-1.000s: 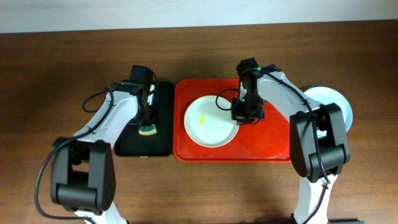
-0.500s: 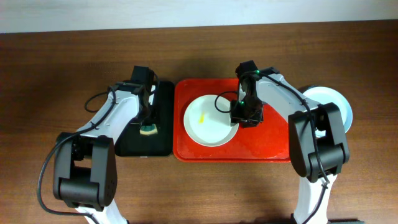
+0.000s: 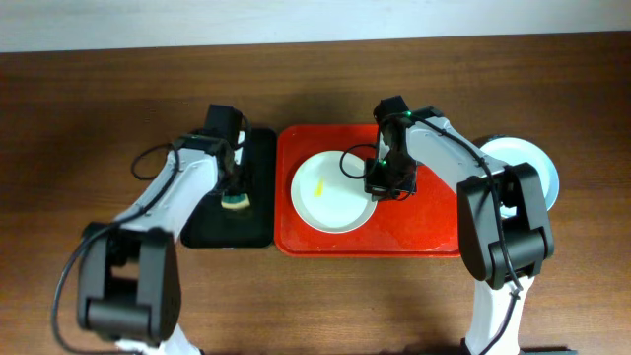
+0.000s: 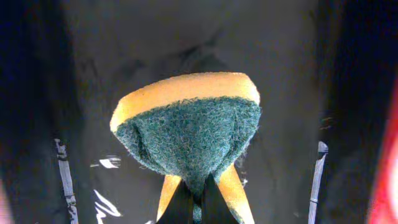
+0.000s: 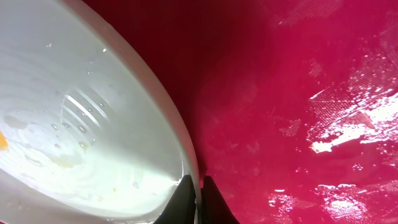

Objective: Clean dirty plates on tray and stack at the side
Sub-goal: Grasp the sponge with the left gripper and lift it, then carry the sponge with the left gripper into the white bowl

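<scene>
From overhead, the red tray (image 3: 424,225) sits in the middle of the wooden table (image 3: 89,108). A narrower black tray (image 3: 258,225) lies against its left edge. One white plate (image 3: 330,197) lies in the left half of the red tray, with a yellow smear (image 3: 320,186) left of its centre. The right gripper (image 3: 386,185) is down at the plate's right rim. Off the red tray's right edge, near the table's right edge, are pale blue plates (image 3: 539,158), partly hidden behind the right arm. The left gripper (image 3: 235,197) hangs over the black tray with a sponge (image 3: 235,205) at its tip.

From the left wrist, the sponge (image 4: 186,124) is yellow with a dark green scouring face. It is bent into a curve, its middle squeezed between the two fingertips. The left gripper (image 4: 198,200) is clamped tight on it, with the black tray (image 4: 186,37) behind.

From the right wrist, the right gripper (image 5: 198,194) has its fingertips pressed close together, nipping the white plate (image 5: 81,124) by its rim. The plate's surface is wet and beaded. The red tray (image 5: 298,93) to the right glistens with water.
</scene>
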Robot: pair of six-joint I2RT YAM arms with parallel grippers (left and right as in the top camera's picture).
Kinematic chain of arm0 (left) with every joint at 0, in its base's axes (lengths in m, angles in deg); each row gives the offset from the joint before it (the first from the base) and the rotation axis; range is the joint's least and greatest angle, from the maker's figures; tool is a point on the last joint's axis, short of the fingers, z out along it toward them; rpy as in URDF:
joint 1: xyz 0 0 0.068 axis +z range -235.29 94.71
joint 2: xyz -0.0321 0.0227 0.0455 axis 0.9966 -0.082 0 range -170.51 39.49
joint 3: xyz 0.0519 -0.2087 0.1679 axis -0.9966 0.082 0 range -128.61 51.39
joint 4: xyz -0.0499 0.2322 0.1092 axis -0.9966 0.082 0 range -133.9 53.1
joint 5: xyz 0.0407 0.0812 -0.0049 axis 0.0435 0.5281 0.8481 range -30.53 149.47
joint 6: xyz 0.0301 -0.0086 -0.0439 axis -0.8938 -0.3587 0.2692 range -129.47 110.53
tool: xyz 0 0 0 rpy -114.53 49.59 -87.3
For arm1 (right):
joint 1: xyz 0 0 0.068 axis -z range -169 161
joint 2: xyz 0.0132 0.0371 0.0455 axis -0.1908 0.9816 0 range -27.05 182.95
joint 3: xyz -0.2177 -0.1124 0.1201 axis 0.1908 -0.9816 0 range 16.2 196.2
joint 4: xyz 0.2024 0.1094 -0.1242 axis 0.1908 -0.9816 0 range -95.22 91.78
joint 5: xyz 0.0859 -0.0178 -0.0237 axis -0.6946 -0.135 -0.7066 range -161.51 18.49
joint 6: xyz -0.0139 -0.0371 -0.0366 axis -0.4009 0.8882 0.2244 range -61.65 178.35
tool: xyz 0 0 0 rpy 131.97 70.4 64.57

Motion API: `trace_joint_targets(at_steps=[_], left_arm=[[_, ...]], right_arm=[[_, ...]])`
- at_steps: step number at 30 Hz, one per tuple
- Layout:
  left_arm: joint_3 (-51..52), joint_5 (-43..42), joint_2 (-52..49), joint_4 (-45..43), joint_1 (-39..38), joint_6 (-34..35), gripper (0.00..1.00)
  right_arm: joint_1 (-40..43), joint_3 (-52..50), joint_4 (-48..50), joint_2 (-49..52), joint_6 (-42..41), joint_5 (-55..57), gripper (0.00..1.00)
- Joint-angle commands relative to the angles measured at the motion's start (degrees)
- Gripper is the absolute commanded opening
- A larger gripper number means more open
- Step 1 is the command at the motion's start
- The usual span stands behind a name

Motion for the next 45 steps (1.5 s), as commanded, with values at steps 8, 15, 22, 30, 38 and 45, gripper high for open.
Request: trace_joint_targets(at_steps=[8, 15, 22, 30, 38, 45], left_arm=[[-2.2, 0.6, 11.7, 0.1, 0.0, -0.4, 0.0], [-3.3, -3.8, 11.7, 2.8, 0.0, -0.5, 0.0], [-9.5, -3.4, 11.7, 8.4, 0.0, -0.5, 0.0], [-14.3, -2.3, 8.1, 13.4, 0.0, -0.3, 0.0], [-14.3, -13.2, 4.5, 12.2, -3.8, 1.6, 0.0], [-14.3, -13.2, -0.7, 10.6, -11.3, 2.2, 0.0]], right_arm=[[-0.4, -0.4, 0.3, 0.3, -0.2, 1.2, 0.04], [-0.4, -0.4, 0.3, 0.4, -0.2, -0.8, 0.04], [-0.4, -0.4, 2.3, 0.3, -0.3, -0.8, 0.2], [-0.4, -0.4, 2.4, 0.3, -0.3, -3.9, 0.04], [-0.4, -0.4, 2.7, 0.3, -0.3, -4.9, 0.04], [-0.4, -0.4, 2.7, 0.4, -0.2, -5.2, 0.04]])
